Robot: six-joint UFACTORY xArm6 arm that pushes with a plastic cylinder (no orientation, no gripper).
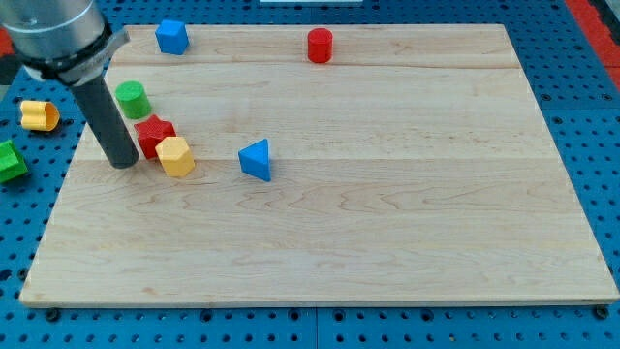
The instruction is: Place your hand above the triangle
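The blue triangle (256,160) lies on the wooden worktop (387,213), left of its middle. To the triangle's left sit a yellow block (176,156) touching a red block (153,134), with a green cylinder (132,99) beyond. My tip (123,163) rests left of the red block, well apart from the triangle. No jaws exist to report.

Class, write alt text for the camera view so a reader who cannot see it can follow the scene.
My tip rests on a wooden board at the view's left, just left of a red star block and yellow hexagon block, well left of the blue triangle. A green cylinder, blue block and red cylinder lie farther up.
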